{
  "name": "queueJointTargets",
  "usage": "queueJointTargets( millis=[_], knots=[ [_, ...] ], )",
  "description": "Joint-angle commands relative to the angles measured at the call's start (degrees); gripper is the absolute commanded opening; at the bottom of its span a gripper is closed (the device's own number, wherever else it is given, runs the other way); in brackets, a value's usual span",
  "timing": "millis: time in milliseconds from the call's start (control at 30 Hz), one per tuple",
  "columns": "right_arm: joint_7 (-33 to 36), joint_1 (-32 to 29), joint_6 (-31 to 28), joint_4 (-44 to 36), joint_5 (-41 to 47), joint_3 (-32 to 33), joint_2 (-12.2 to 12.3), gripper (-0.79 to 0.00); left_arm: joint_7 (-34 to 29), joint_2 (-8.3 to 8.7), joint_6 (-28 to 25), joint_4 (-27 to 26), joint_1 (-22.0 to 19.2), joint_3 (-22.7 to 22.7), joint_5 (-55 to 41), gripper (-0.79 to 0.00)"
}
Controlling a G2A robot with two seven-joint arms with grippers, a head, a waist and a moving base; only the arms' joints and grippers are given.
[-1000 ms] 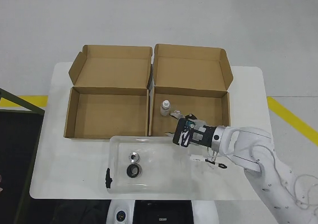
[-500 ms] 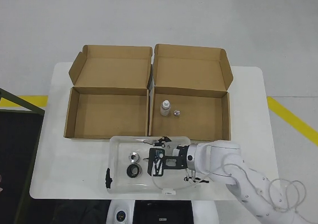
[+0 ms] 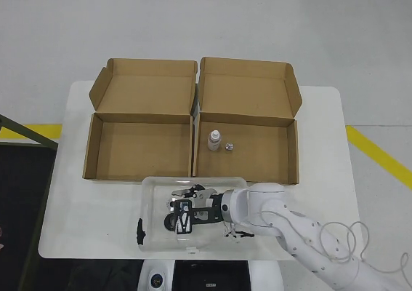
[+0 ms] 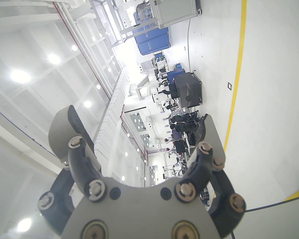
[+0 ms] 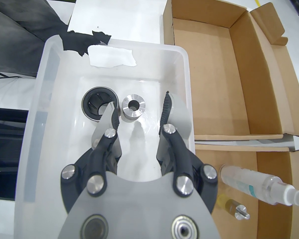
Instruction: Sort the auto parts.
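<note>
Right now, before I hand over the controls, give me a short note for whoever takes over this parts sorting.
Left gripper: open, empty, pointing out at the hall.
Right gripper: open, empty, coming down above the clear plastic bin, lined up with the silver metal ring; the black cylindrical bearing sits beside that ring.
Done: white spray bottle and small metal pin are in the right-hand cardboard box.
Left: ring and bearing to pick and box.
</note>
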Motion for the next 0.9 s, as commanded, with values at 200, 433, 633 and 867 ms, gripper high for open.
queueJointTargets(
  millis=[200, 433, 633, 867],
  knots=[
    [-0.3, 1.6, 0.8, 3.5, 0.4, -1.1, -0.8, -0.474, 0.0, 0.00, 0.0, 0.0, 0.0, 0.0, 0.0, 0.000],
    [-0.1, 2.8, 1.1, 6.8, 0.0, -2.3, -1.6, -0.477, 0.0, 0.00, 0.0, 0.0, 0.0, 0.0, 0.0, 0.000],
    [0.0, 3.3, 1.1, 9.1, 0.0, -3.4, -2.2, -0.465, 0.0, 0.00, 0.0, 0.0, 0.0, 0.0, 0.0, 0.000],
    [-0.4, 4.2, 1.0, 11.3, 0.2, -4.9, -3.1, -0.462, 0.0, 0.00, 0.0, 0.0, 0.0, 0.0, 0.0, 0.000]
  ],
)
